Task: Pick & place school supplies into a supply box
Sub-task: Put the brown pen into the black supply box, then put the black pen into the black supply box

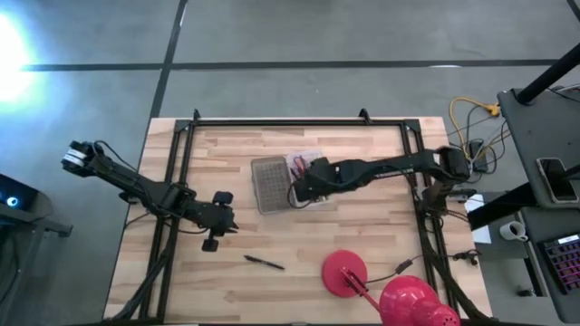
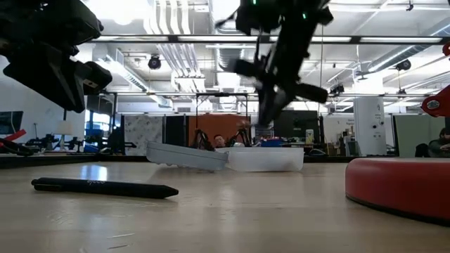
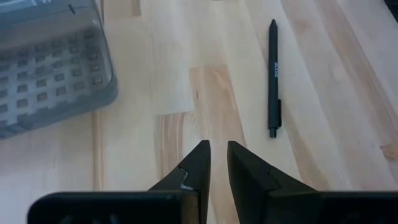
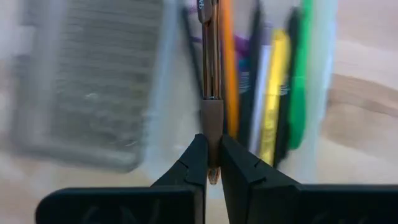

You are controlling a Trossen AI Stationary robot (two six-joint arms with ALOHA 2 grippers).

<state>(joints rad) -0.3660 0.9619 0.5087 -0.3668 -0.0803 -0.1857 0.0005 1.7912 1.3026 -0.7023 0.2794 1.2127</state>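
The supply box's clear tray (image 1: 306,168) (image 2: 266,160) lies mid-table, and its grey grid lid (image 1: 269,184) (image 3: 50,68) lies open beside it on the left. Orange (image 4: 229,68), yellow (image 4: 273,93), green (image 4: 300,74) and dark supplies lie in the tray. My right gripper (image 1: 297,192) (image 4: 212,155) hovers over the tray, shut on a thin brown pen. A black pen (image 1: 264,263) (image 3: 273,78) lies flat on the table nearer the front edge. My left gripper (image 1: 222,225) (image 3: 217,155) hangs above bare wood between the lid and the black pen, fingers almost together and holding nothing. My right gripper pinches the brown pen (image 4: 212,124) between its two fingers near one end. The shaft sticks out past the fingertips, in line with them. The pen is lifted clear, above the supplies in the tray, and the gripper comes from above, pointing down.
A red lamp with a round base (image 1: 344,272) (image 2: 401,186) and a red shade (image 1: 417,306) sits at the front right of the table. A dark frame (image 1: 186,136) runs along the table's left, far and right sides. Bare wood lies around the black pen.
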